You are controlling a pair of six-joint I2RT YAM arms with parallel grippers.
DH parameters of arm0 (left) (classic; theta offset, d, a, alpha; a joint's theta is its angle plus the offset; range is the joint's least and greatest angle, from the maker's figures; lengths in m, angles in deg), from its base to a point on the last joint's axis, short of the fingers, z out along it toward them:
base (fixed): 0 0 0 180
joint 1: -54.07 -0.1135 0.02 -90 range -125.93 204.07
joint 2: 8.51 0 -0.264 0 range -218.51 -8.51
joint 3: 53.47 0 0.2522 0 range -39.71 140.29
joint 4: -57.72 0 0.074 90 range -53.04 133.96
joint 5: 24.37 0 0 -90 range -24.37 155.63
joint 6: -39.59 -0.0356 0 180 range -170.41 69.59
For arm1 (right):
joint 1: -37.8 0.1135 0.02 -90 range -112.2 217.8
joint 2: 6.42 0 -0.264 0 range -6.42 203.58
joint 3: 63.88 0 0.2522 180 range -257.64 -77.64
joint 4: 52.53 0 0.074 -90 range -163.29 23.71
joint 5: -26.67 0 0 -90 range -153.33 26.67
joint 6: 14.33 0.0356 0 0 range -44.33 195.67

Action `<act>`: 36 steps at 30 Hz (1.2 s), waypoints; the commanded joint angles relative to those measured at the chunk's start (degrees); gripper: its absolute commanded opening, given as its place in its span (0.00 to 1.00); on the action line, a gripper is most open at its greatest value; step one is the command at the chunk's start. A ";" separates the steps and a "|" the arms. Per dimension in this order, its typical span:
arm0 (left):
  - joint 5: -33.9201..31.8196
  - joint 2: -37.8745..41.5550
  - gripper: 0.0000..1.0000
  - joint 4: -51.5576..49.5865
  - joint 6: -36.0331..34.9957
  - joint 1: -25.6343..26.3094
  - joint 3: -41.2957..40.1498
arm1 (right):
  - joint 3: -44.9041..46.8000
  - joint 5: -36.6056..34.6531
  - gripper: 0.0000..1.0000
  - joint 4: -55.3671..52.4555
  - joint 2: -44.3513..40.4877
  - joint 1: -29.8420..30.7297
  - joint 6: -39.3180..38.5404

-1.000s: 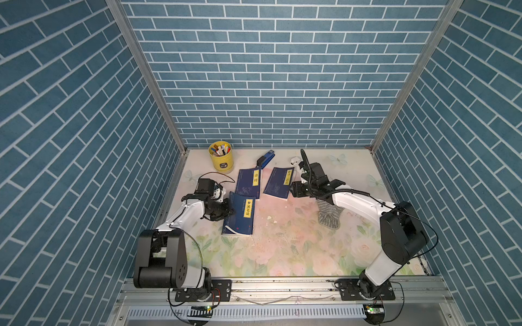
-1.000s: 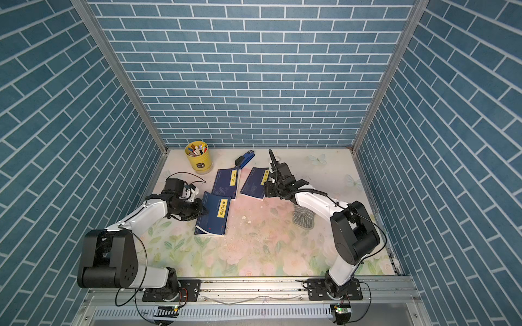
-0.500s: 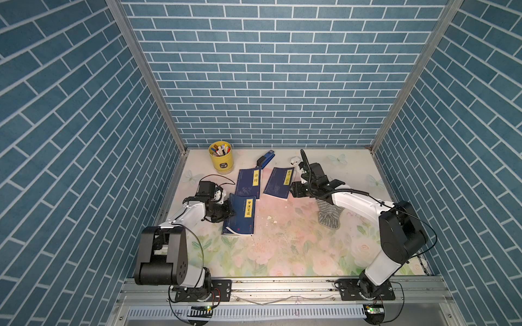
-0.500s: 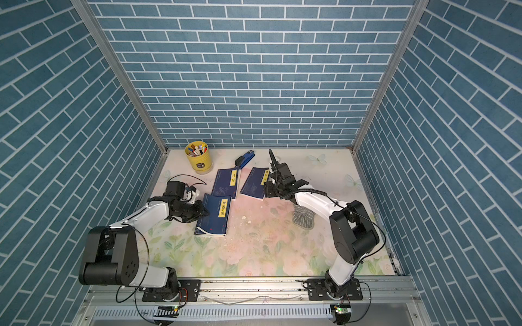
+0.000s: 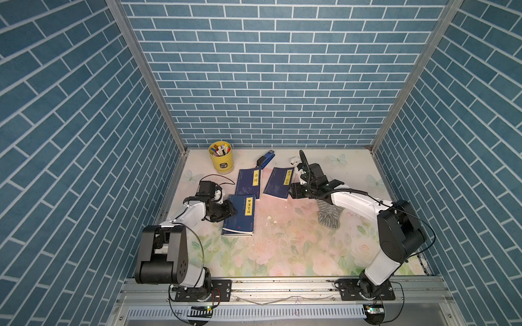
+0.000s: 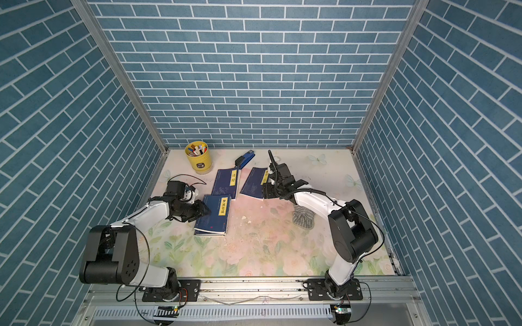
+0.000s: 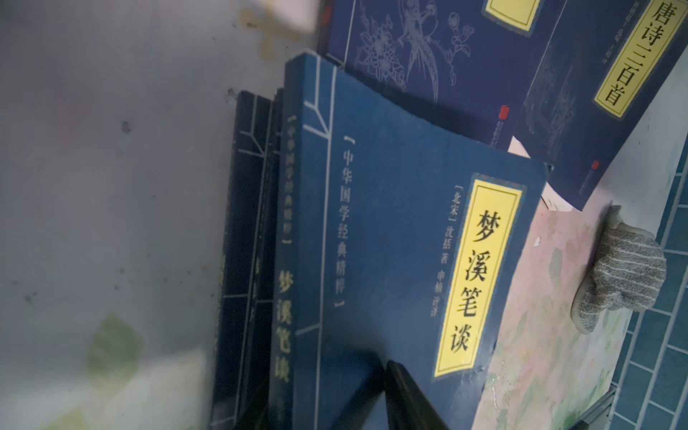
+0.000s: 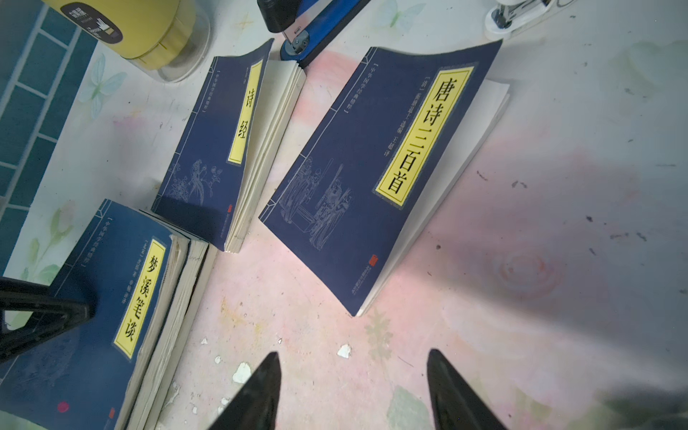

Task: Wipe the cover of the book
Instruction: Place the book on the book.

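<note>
Lying between left jaws: book (image 5: 239,216)

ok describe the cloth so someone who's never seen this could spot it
Start at the floral tabletop and find the right arm reaching over it. Partly under its white forearm lies the cloth, a crumpled heap. It is grey with thin pale stripes, the only fabric thing near the blue books.
</note>
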 commanded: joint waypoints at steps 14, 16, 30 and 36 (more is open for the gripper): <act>-5.72 -0.16 0.60 -0.10 -0.85 -0.22 1.01 | -4.60 -1.09 0.62 -5.48 5.55 8.58 -3.10; -5.76 0.12 0.62 0.39 -0.84 -0.22 0.85 | -5.32 -1.17 0.62 -5.74 6.38 9.71 -2.88; -6.77 6.22 0.66 5.81 5.11 -0.22 -3.10 | -13.41 -7.32 0.62 -9.08 15.27 17.75 0.53; -10.95 8.73 0.66 4.86 5.36 -0.22 -3.72 | -17.85 -9.56 0.61 -11.87 19.49 20.07 0.33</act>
